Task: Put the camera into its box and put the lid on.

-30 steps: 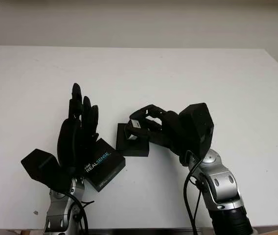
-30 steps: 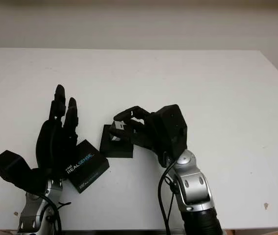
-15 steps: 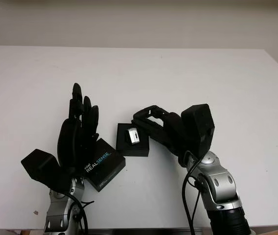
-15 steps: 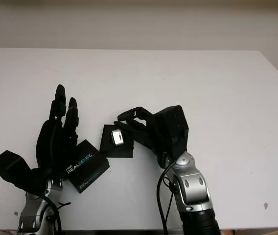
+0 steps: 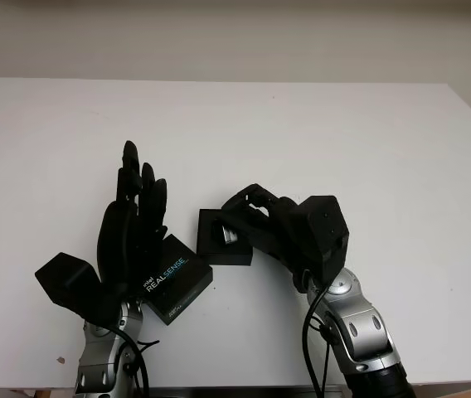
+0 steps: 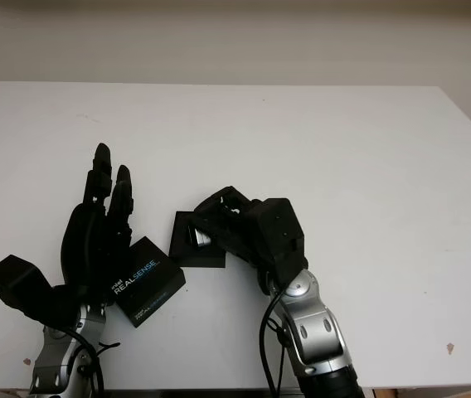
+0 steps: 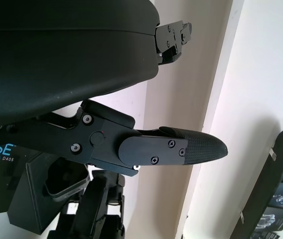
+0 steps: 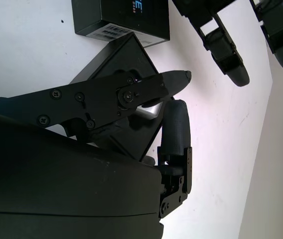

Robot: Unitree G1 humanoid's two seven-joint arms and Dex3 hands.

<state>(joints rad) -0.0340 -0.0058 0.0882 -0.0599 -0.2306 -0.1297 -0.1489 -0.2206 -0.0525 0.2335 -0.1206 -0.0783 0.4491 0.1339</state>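
Camera (image 5: 226, 235): a small silver body is seen lying inside the open black box (image 5: 212, 245), toward the side of the recess nearest the right hand; its long axis appears to run roughly front to back, though this is partly covered.
Right hand (image 5: 252, 217): placed directly over the box, fingers curled down over the camera; whether the camera is gripped or merely touched cannot be told.
Right wrist view: one finger (image 8: 174, 122) is seen beside the silver body, another across it, over the box recess.
Lid (image 5: 176, 278): the black piece printed REALSENSE lies flat on the table (image 5: 368, 141), just beside the box on the left-hand side, turned at an angle to it.
Left hand (image 5: 132, 224): raised, open, nothing held, standing just beside and partly over the lid.
Governing relation: the lid is judged much nearer the left hand than the right; the box lies between the two hands.
Remaining work: seating of the camera is judged nearly done; the lid is not yet on.
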